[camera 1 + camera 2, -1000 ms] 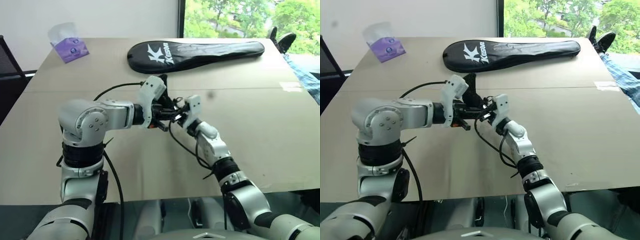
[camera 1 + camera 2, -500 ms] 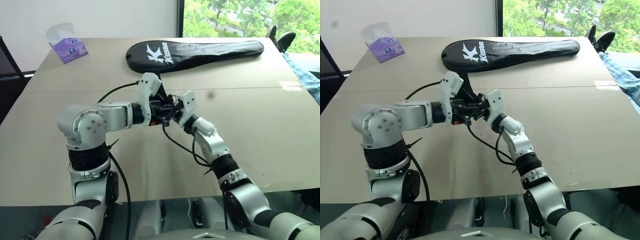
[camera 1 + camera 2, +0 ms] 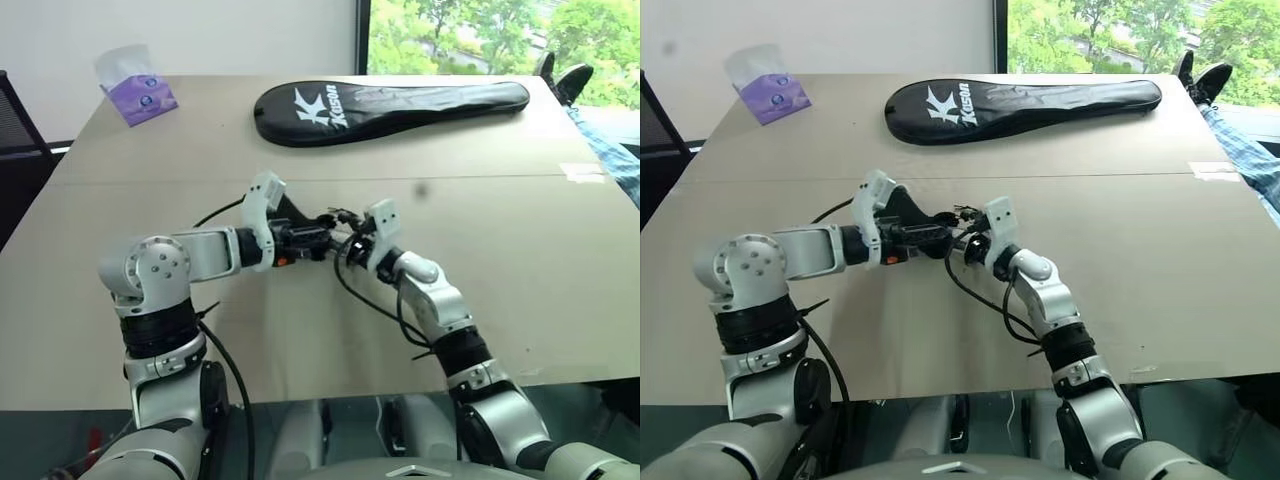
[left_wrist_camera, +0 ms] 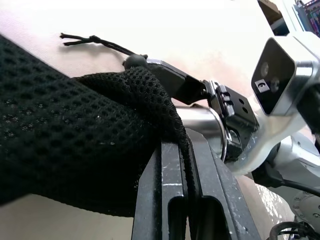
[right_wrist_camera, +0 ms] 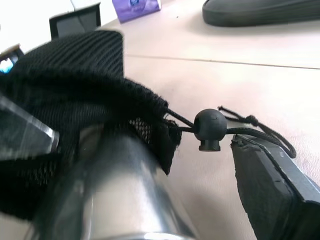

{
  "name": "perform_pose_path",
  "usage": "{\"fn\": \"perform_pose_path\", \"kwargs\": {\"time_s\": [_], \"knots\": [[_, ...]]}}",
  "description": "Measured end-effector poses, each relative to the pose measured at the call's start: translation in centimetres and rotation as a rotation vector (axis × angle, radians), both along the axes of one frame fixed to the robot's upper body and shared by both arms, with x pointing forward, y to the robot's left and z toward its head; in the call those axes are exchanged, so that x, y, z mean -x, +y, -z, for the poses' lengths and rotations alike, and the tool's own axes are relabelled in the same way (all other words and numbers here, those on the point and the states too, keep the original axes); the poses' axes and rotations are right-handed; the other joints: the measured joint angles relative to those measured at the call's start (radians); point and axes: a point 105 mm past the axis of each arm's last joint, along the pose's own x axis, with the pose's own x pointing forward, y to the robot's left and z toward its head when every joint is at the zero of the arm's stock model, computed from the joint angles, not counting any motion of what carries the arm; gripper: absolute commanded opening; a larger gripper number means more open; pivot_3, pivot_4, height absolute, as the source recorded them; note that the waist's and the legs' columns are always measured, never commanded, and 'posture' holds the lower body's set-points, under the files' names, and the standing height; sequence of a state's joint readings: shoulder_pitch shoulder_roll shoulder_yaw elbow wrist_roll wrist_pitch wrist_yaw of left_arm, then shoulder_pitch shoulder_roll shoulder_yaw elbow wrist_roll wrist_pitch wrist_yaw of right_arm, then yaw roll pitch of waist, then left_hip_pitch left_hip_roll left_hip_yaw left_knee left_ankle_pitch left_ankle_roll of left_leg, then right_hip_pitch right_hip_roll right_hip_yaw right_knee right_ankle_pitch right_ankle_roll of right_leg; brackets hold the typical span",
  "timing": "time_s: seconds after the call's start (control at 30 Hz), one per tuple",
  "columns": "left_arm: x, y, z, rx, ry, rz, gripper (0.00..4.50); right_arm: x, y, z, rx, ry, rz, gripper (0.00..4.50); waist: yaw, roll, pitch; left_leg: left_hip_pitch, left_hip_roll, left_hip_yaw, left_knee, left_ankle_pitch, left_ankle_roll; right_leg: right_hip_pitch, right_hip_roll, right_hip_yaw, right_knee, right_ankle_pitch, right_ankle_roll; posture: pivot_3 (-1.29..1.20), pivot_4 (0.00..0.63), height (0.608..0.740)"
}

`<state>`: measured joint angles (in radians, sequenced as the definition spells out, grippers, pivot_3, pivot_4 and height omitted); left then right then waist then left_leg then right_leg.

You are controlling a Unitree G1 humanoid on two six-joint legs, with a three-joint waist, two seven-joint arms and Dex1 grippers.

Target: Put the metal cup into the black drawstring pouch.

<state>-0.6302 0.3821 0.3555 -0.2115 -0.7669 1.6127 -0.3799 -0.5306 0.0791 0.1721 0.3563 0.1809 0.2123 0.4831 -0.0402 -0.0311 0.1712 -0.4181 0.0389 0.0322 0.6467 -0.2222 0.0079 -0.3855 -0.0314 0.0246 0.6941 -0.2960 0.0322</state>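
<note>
Left gripper [image 4: 186, 200] clamps the black mesh drawstring pouch's [image 4: 75, 145] rim; wrist views reveal the shiny steel cup [image 5: 107, 200] partly inside, right gripper [image 3: 962, 246] fingers spread beside it

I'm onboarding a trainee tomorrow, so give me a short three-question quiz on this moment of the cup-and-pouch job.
1. True or false: the cup is partly inside the pouch.
2. Which gripper pinches the pouch's rim: A left, B right?
3. What round part sits on the pouch's cord?

Key:
1. True; the mesh mouth wraps the cup's far end.
2. A; the left fingers are shut on the mesh rim, while the right fingers stand apart around the cup.
3. A black ball stopper.
</note>
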Motion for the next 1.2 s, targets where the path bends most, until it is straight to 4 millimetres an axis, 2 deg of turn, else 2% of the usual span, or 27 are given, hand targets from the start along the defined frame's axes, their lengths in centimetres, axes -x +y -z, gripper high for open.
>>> {"fn": "perform_pose_path", "kwargs": {"time_s": [0.3, 0.63, 0.87, 0.97, 1.0, 1.03, 1.07, 1.1, 1.13, 1.17, 1.2], "knots": [[0.5, 0.6, 1.0, -0.007, 0.033, 0.012, 0.0, 0.1, -1.4, -0.2, 0.153, -0.1, 0.006, 3.39, 0.0, 0.0, 0.0, 0.0, 0.0, 0.0, 0.0, 0.0, 0.0, 0.0, 0.0, 0.0, 0.0, 0.0, 0.0, 0.0, 0.15, 0.74], [0.5, 0.4, 0.9, -0.023, 0.018, 0.033, 0.0, 2.7, -4.7, -0.6, 0.307, -0.182, -0.077, 3.39, 0.001, 0.0, 0.0, 0.0, 0.0, 0.0, 0.0, 0.0, 0.0, 0.0, 0.0, 0.0, -0.001, 0.0, 0.0, 0.0, 0.15, 0.74], [0.6, 0.2, 0.9, -0.034, 0.013, 0.055, 0.0, 3.5, -4.7, -1.2, 0.265, -0.181, -0.112, 3.39, 0.002, 0.0, 0.0, 0.0, 0.0, 0.0, -0.001, 0.0, 0.0, 0.0, 0.0, 0.0, -0.001, 0.0, 0.0, 0.0, 0.15, 0.74], [0.6, 0.3, 0.9, -0.04, 0.013, 0.06, 0.0, 3.6, -4.5, -1.4, 0.257, -0.184, -0.122, 2.48, 0.002, 0.0, 0.0, 0.0, 0.0, 0.0, -0.001, 0.0, 0.0, 0.0, 0.0, 0.0, -0.001, 0.0, 0.0, 0.0, 0.15, 0.74], [0.6, 0.3, 0.8, -0.04, 0.012, 0.061, 0.0, 3.6, -4.5, -1.4, 0.257, -0.188, -0.126, 2.08, 0.002, 0.0, 0.0, 0.0, 0.0, 0.0, -0.001, 0.0, 0.0, 0.0, 0.0, 0.0, -0.001, 0.0, 0.0, 0.0, 0.15, 0.74], [0.6, 0.3, 0.8, -0.039, 0.012, 0.063, 0.0, 3.6, -4.4, -1.7, 0.257, -0.198, -0.134, 1.42, 0.002, 0.0, 0.0, 0.0, 0.0, 0.0, -0.001, 0.0, 0.0, 0.0, 0.0, 0.0, -0.001, 0.0, 0.0, 0.0, 0.15, 0.74], [0.7, 0.3, 0.8, -0.038, 0.011, 0.064, 0.0, 3.6, -4.2, -1.8, 0.256, -0.206, -0.142, 1.02, 0.002, 0.0, 0.0, 0.0, 0.0, 0.0, -0.001, 0.0, 0.0, 0.0, 0.0, -0.001, -0.001, 0.0, 0.0, 0.0, 0.15, 0.74], [0.7, 0.3, 0.8, -0.038, 0.011, 0.064, 0.0, 3.6, -4.2, -1.8, 0.256, -0.207, -0.143, 0.83, 0.002, 0.0, 0.0, 0.0, 0.0, 0.0, -0.001, 0.0, 0.0, 0.0, 0.0, -0.001, -0.001, 0.0, 0.0, 0.0, 0.15, 0.74], [0.7, 0.3, 0.8, -0.038, 0.011, 0.065, 0.0, 3.6, -4.1, -1.9, 0.257, -0.215, -0.148, 0.28, 0.002, 0.0, 0.0, 0.0, 0.0, 0.0, -0.001, 0.0, 0.0, 0.0, 0.0, -0.001, -0.001, 0.0, 0.0, 0.0, 0.15, 0.74], [0.7, 0.4, 0.7, -0.038, 0.01, 0.066, 0.0, 3.6, -4.1, -1.9, 0.26, -0.217, -0.149, 0.02, 0.002, 0.0, 0.0, 0.0, 0.0, 0.0, -0.001, 0.0, 0.0, 0.0, 0.0, -0.001, -0.001, 0.0, 0.0, 0.0, 0.15, 0.74], [0.7, 0.5, 0.6, -0.039, 0.004, 0.066, 0.0, 3.5, -4.2, -1.7, 0.265, -0.211, -0.148, 0.02, 0.002, 0.0, 0.0, 0.0, 0.0, 0.0, -0.001, 0.0, 0.0, 0.0, 0.0, -0.001, -0.001, 0.0, 0.0, 0.0, 0.15, 0.74]]}}
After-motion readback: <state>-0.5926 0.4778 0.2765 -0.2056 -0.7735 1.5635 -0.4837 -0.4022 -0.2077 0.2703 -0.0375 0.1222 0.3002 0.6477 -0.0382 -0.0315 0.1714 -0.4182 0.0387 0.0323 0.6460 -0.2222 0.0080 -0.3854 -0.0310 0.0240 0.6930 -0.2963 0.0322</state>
